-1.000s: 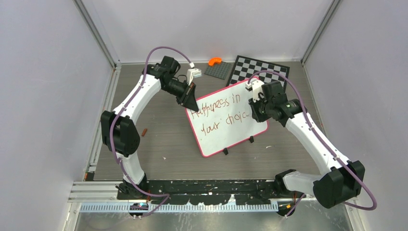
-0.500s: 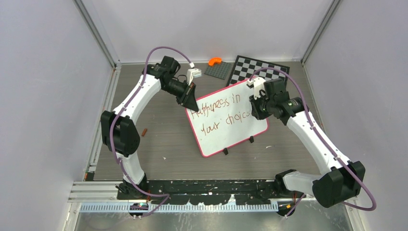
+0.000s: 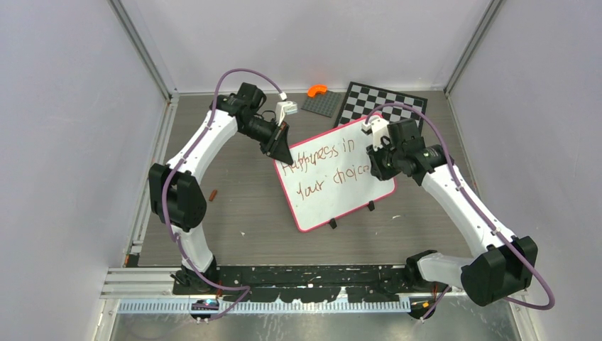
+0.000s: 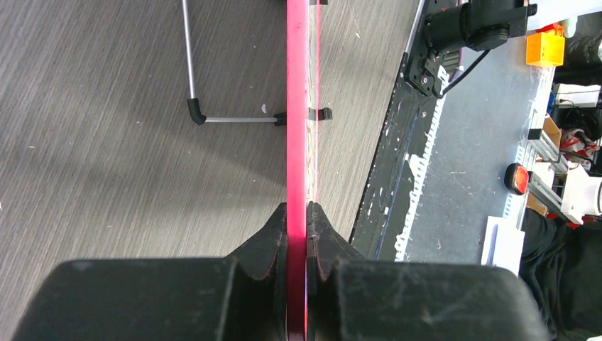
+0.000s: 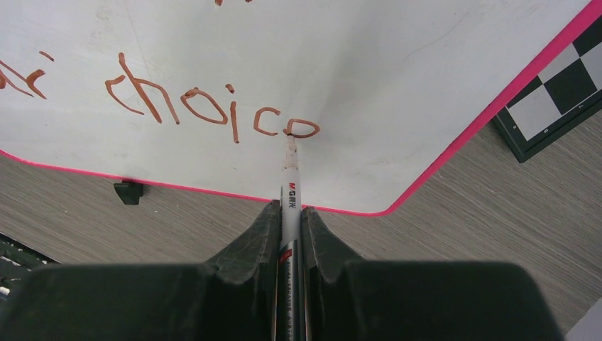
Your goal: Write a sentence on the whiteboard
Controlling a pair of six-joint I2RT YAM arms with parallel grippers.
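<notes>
The whiteboard (image 3: 341, 202) is seen at the middle of the grey worktop (image 3: 234, 195), just in front of the chessboard (image 3: 387, 99). Its pink-red frame is clamped at the upper left corner by the closed left pincer (image 4: 297, 213). A white marker (image 5: 290, 181) is gripped in the closed right pincer (image 5: 289, 211), and its tip is pressed to the board at the last, looped letter of the sentence (image 3: 323, 167).

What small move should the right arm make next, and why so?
Probably draw the pen tip rightward along the line to finish the letter it is on. The pen in the right pincer touches the whiteboard at a loop ending the word "choic", which looks unfinished. The left pincer clamps the board's edge.
</notes>
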